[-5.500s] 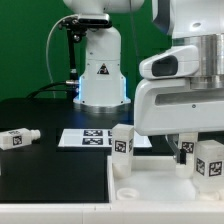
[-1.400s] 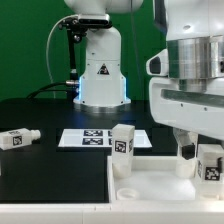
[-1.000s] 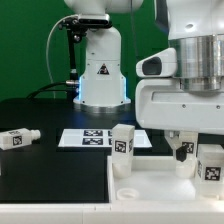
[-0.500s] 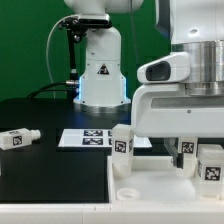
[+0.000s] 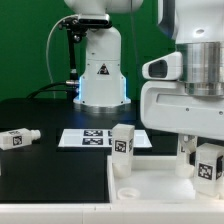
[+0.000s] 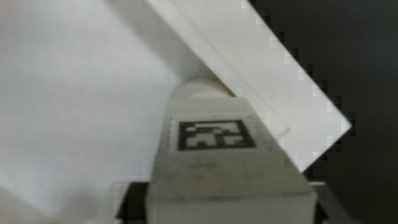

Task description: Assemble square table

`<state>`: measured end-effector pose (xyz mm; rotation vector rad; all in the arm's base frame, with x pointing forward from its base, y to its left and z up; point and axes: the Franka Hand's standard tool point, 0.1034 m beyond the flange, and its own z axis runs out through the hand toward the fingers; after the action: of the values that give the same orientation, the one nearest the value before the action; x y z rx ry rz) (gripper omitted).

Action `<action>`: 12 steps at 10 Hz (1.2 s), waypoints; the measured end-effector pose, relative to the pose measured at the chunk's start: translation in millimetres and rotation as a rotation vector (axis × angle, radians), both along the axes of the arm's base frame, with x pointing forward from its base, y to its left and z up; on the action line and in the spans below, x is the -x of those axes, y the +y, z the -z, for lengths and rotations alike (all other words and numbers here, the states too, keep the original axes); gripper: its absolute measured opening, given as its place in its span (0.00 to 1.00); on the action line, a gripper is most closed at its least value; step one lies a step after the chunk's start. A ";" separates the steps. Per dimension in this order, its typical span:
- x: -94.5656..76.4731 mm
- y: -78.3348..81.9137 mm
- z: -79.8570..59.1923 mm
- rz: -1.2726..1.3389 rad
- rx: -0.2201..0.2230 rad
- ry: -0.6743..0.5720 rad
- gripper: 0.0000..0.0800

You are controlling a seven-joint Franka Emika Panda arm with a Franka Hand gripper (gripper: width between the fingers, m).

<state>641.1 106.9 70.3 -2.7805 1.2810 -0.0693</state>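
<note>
The white square panel point(image 5: 160, 190) lies at the front, and its raised rim point(image 6: 267, 70) also crosses the wrist view. One tagged leg point(image 5: 122, 150) stands upright at a panel corner. A second upright leg point(image 5: 210, 165) stands at the exterior view's right, under the big white hand. My gripper point(image 5: 200, 152) has one finger point(image 5: 186, 150) against that leg's side, and the other finger is hidden. In the wrist view this tagged leg point(image 6: 214, 140) fills the gap of my gripper point(image 6: 226, 205), with dark fingers point(image 6: 135, 200) pressed on both sides. Another leg point(image 5: 18, 138) lies loose on the black table.
The marker board point(image 5: 95, 138) lies flat on the black table behind the panel. The robot's white base point(image 5: 100, 70) stands at the back, with a cable beside it. The hand's body hides most of the exterior view's right.
The jaws have closed in from wide open onto the upright leg. The hand has turned in place. The gripped leg has turned, but the other legs and the panel have not moved.
</note>
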 end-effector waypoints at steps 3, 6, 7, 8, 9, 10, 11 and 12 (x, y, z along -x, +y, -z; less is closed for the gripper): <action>0.2 -3.0 1.1 0.591 -0.061 0.037 0.35; 0.9 -3.4 1.5 0.797 -0.078 0.046 0.36; 0.5 -3.7 1.2 0.676 -0.060 0.036 0.36; 0.3 -2.4 1.2 0.506 -0.039 0.022 0.36; -5.4 1.2 -0.4 0.341 -0.035 -0.030 0.55; -6.1 7.1 0.8 0.099 -0.021 -0.062 0.71; -1.9 18.9 -0.9 0.032 -0.017 -0.060 0.71; -1.6 20.3 -1.4 -0.045 -0.007 -0.066 0.79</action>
<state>642.7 127.3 71.7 -2.7751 1.2009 -0.1526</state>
